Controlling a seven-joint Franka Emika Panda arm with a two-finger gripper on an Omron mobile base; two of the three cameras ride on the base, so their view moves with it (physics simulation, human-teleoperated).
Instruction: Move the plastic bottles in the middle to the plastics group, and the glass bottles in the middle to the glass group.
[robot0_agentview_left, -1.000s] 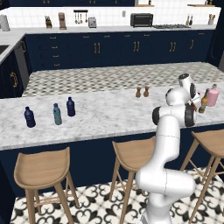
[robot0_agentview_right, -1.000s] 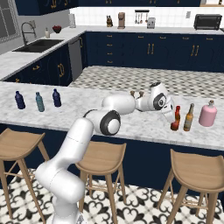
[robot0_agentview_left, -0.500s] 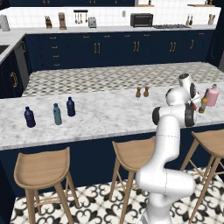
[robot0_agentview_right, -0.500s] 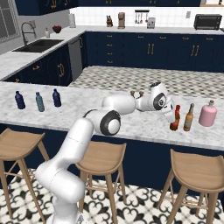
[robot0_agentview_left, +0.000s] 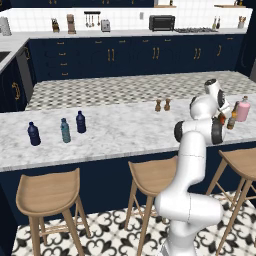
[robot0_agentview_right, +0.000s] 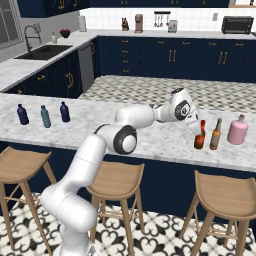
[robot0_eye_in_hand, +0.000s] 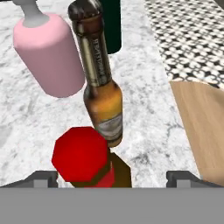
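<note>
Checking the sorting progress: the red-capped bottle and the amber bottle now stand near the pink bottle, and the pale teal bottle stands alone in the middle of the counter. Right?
Not quite. In the left base view the pale teal bottle stands between two navy bottles, not alone. The red-capped bottle and amber bottle do stand near the pink bottle.

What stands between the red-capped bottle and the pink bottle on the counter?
One thing: the slim brown bottle stands between the red-capped bottle and the pink bottle, all three in a row near the counter's edge. The end effector is open around the red-capped bottle, with the bottle between its fingers.
</note>
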